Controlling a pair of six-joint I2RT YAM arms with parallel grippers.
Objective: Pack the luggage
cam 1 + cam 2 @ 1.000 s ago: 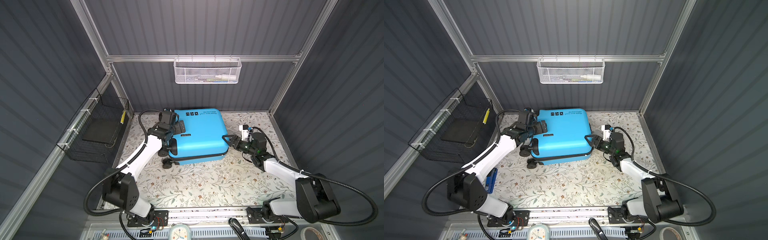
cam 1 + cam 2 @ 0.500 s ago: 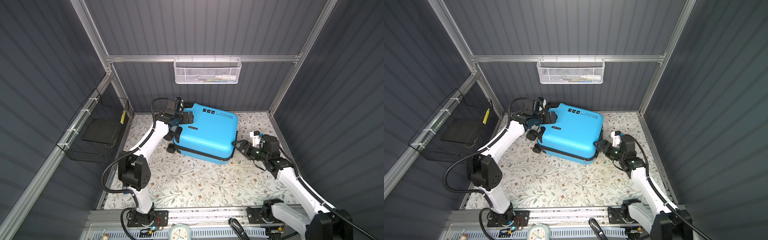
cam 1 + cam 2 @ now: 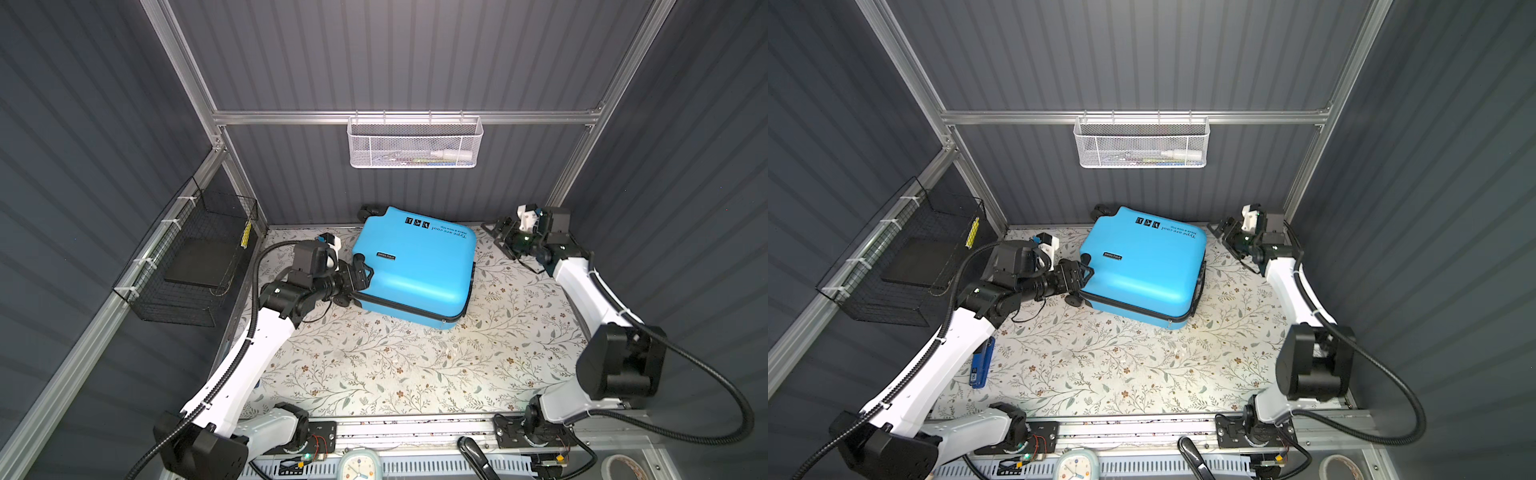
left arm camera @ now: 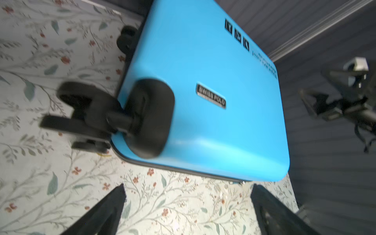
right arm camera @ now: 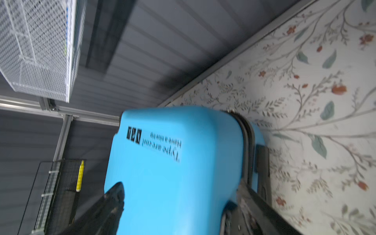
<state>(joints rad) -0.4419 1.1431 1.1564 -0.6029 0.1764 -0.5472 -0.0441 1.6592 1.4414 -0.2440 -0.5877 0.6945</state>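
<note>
Luggage: small bright blue hard-shell suitcase (image 3: 415, 266), closed, flat, skewed, far middle of floral desk (image 3: 374, 365).
Left hand (image 3: 360, 275): wide, empty, beside its left wheel corner.
Right hand (image 3: 500, 239): wide, empty, far right, apart.
Method: likely squaring; push shell, not wheels.

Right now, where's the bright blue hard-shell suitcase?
In both top views the suitcase lies closed on the floral mat near the back wall, left end effector at its wheels.

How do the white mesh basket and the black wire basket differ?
The white mesh basket hangs on the back rail; the black wire basket hangs on the left rail. The white mesh basket holds a white bottle, the black wire basket a flat dark slab. Both are open-topped.
</note>
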